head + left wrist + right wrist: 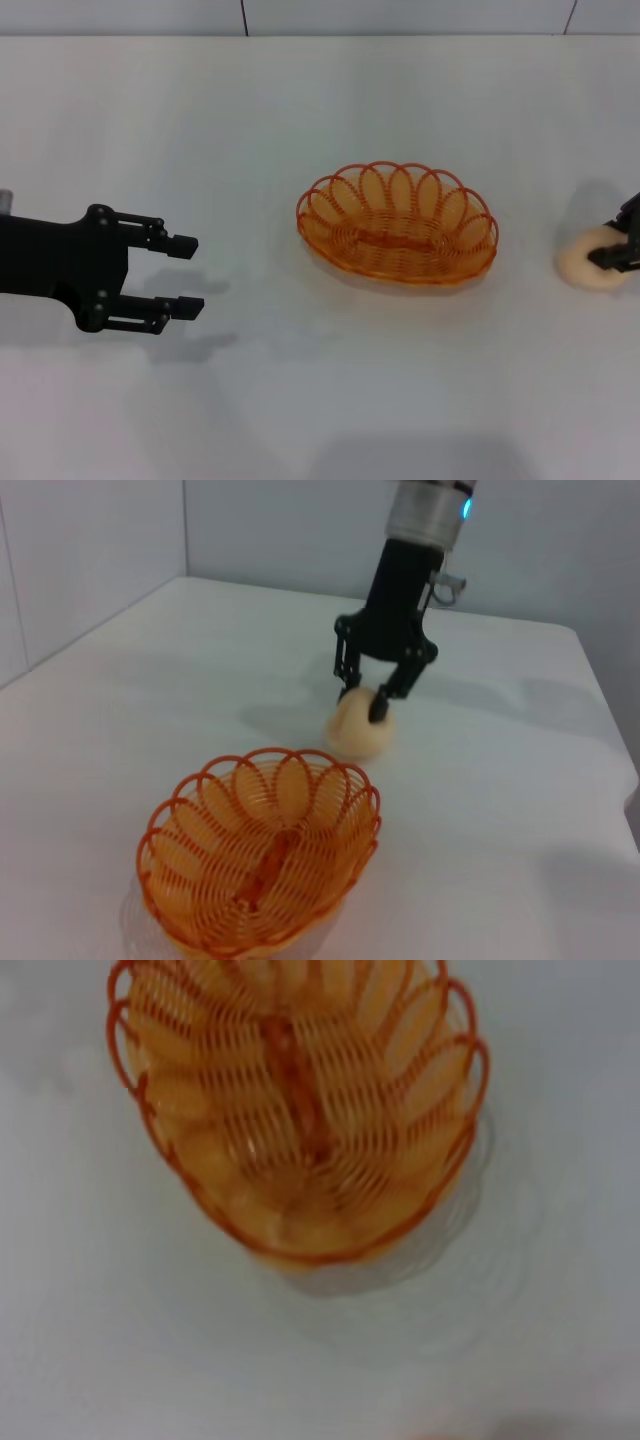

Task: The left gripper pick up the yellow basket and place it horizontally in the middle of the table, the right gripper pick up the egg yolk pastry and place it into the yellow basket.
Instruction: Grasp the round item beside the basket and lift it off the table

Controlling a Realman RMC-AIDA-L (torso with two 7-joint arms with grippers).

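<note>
Yellow basket sat flat on the middle of the tabletop, empty. Left claw hung wide open, holding nothing, well to the left. Right claw reached down at the far right edge, fingers around the egg yolk pastry. Step in hand, likely: grabbing the pastry. Next: lift, carry left, drop in basket.

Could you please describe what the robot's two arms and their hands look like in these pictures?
The left hand is a matte black two-finger claw with exposed linkages and bolt heads on a blocky black body. The right hand is a similar black claw with slim fingers, on a black wrist beneath a silver-grey cylindrical arm section bearing a small cyan light. No loose cables or sleeves are visible.
</note>
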